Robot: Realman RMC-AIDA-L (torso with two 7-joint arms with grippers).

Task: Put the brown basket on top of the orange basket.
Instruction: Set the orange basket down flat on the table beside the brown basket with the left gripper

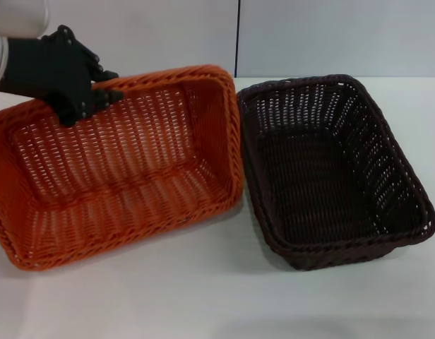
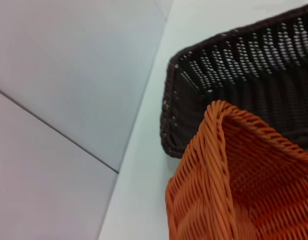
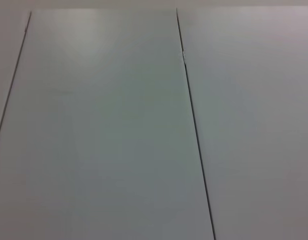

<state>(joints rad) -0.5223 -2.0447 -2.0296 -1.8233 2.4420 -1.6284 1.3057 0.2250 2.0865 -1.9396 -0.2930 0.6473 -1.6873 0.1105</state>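
Two baskets occupy the white table (image 1: 217,304) in the head view. The orange basket (image 1: 118,169) fills the left and centre of the frame and is tilted, with its far rim raised and its opening turned toward the camera. The brown basket (image 1: 330,169) sits flat at centre right, just beside the orange one; their adjacent rims appear to touch or nearly touch near the top centre. The left gripper (image 1: 87,95) is at the upper left, clamped on the far rim of the orange basket. The left wrist view shows a corner of the orange basket (image 2: 234,175) in front of the brown basket (image 2: 244,80). The right wrist view shows only pale wall panels (image 3: 104,125).
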